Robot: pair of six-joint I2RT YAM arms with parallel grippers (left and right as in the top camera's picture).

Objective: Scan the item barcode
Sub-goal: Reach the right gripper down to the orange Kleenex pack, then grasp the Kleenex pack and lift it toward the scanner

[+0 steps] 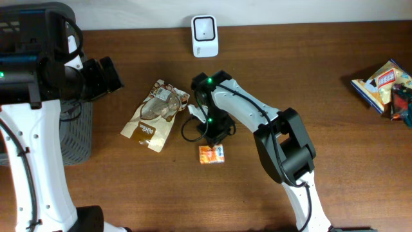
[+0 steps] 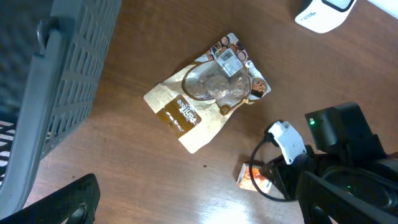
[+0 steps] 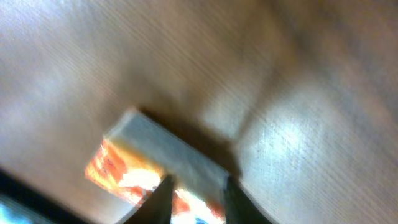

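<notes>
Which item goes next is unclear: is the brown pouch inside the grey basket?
No, the brown pouch lies on the bare table, beside the grey basket.

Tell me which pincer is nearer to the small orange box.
Right. The right pincer is directly over the orange box; the left pincer is far off, near the grey basket.
</notes>
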